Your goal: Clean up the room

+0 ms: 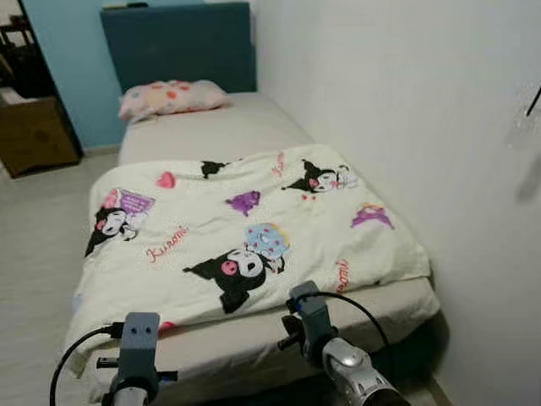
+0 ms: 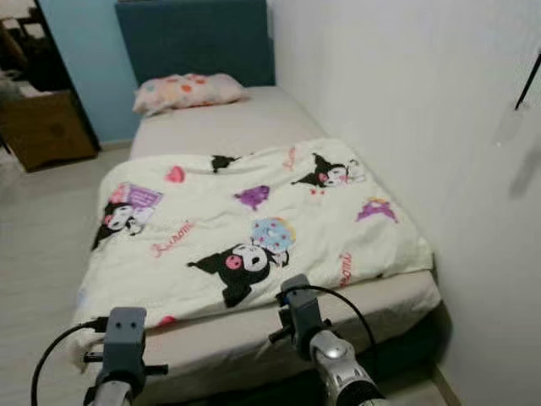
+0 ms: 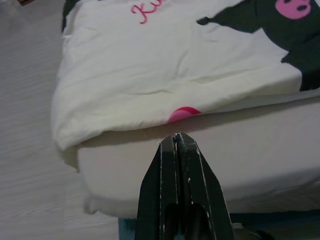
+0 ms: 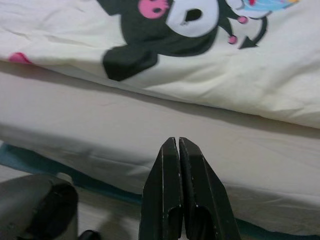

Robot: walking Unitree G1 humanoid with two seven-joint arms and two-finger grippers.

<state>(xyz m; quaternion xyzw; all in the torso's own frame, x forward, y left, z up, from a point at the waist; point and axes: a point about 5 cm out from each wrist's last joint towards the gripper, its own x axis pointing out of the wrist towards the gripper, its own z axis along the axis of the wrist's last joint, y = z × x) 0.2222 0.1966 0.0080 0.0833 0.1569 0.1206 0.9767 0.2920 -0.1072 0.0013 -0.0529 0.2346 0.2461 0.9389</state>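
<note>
Bed (image 1: pixel 211 127) runs lengthwise away from the robot, its right side along the white wall (image 1: pixel 406 101), blue headboard (image 1: pixel 177 42) at the far end. Bare mattress (image 1: pixel 389 304) shows at head and foot. Duvet (image 1: pixel 254 228), cream with cartoon prints, covers the near two-thirds of the bed, long axis across the bed; its near hem lies a little short of the foot edge, and its left near corner droops over the side toward the floor (image 1: pixel 34 254). Pillow (image 1: pixel 169 97), patterned pink, sits at the head, left of centre, well apart from the duvet. Wooden box (image 1: pixel 34 131) stands on the floor beyond the bed's left side. Both arms are raised at the foot of the bed, wrists pointed forward. Left pincer (image 3: pixel 177 137): fingers pressed together, holding nothing, hovering just short of the mattress edge with the duvet hem directly ahead and slightly above. Right pincer (image 4: pixel 177 141): fingers likewise together and empty, aimed at the mattress side with the hem ahead of it near the large black-and-pink print. Judgement: bed-making is the step in hand; the hem lies forward of both pincers, the left one being nearer the drooping corner. Either would have to open before taking hold.
</note>
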